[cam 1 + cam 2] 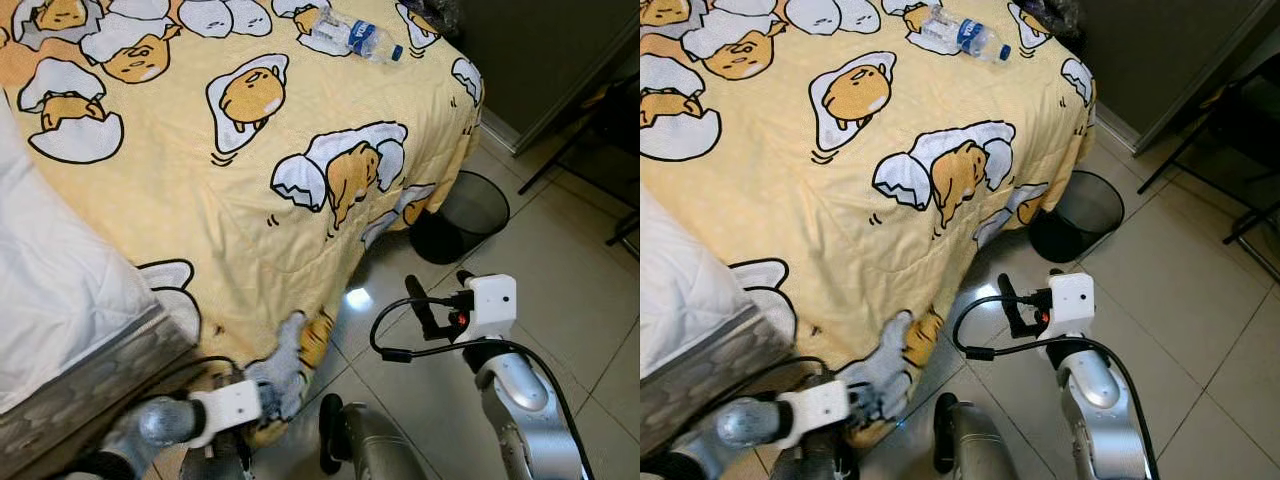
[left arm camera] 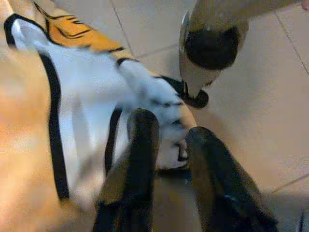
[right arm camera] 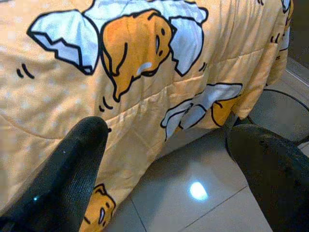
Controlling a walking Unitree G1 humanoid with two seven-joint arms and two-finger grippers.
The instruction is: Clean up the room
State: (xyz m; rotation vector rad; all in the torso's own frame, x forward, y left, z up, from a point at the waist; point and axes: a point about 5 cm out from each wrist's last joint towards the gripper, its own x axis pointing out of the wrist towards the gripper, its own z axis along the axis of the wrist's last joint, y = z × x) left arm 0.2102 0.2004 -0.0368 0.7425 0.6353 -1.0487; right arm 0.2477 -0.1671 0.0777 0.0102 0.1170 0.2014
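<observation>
A yellow blanket (image 1: 180, 210) printed with egg cartoons covers the bed and hangs down to the tiled floor. Low at its hanging corner, my left gripper (image 1: 272, 395) has its fingers close together with the blanket's hem (image 2: 164, 101) caught between them. My right gripper (image 1: 440, 285) is raised over the floor beside the bed and stands open with nothing in it; its wrist view faces the blanket's side (image 3: 135, 53). A clear plastic bottle (image 1: 355, 35) with a blue label lies on the far end of the bed.
A black mesh waste bin (image 1: 432, 240) stands on the floor at the bed's corner. White bedding (image 1: 50, 290) lies at the near left. Dark chair legs (image 1: 610, 120) stand at the right, near a dark wall.
</observation>
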